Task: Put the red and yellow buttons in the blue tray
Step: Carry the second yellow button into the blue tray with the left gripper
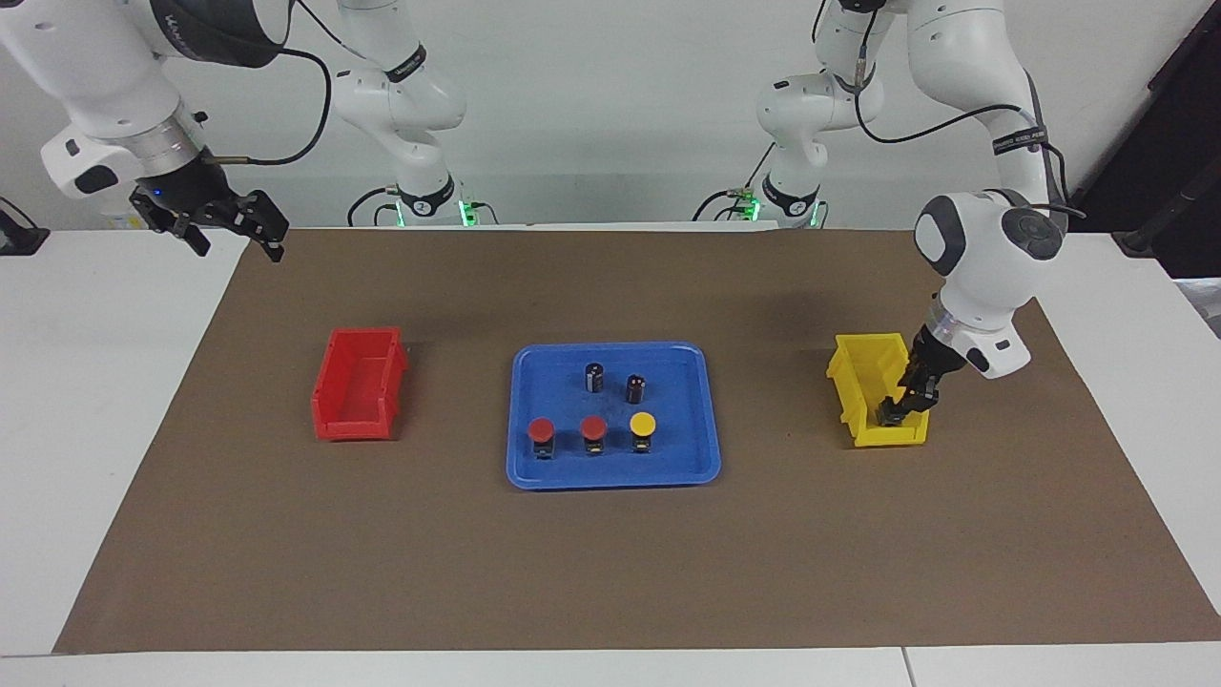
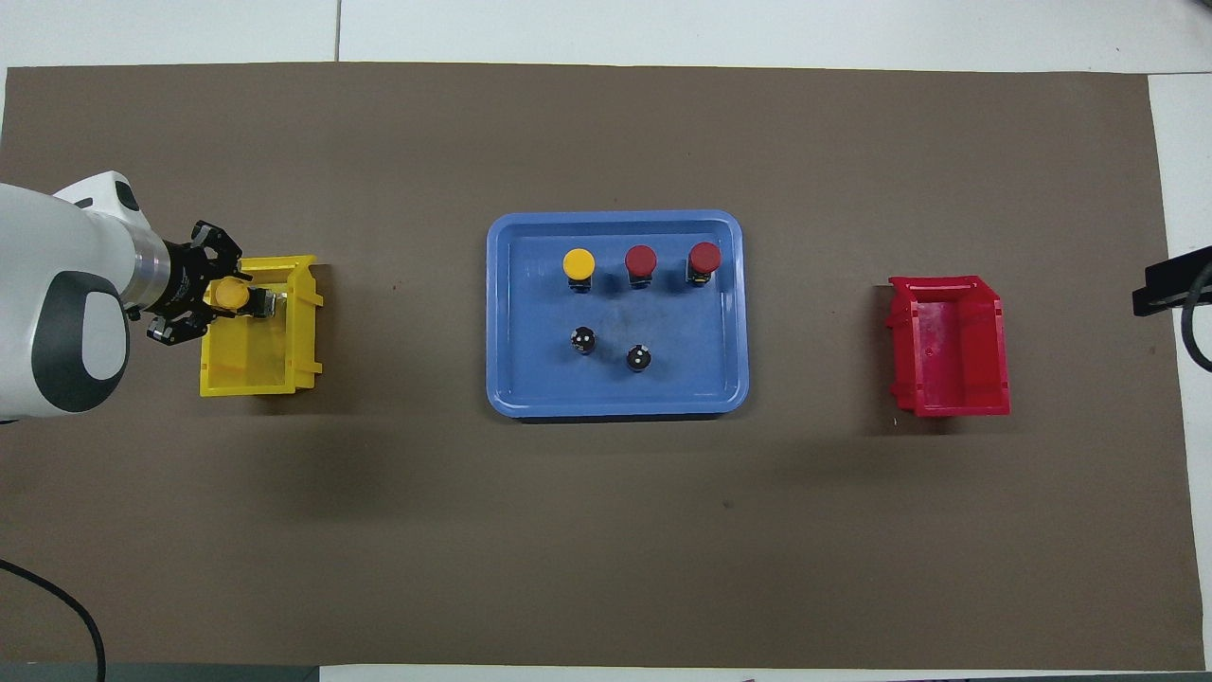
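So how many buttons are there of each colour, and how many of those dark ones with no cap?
Red buttons: 2, both in the blue tray
Yellow buttons: 2, one in the tray, one in the yellow bin at the left tool
Capless dark cylinders: 2, in the tray
Total: 6

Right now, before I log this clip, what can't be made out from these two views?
- Facing view: the yellow button's cap in the yellow bin is hidden by the bin wall and the left pincer.
- Overhead view: the cap shows, and so does the button's body beside it.
- Overhead view: the right pincer is cut off by the frame edge.
- Both views: markings on the two dark cylinders are too small to read.
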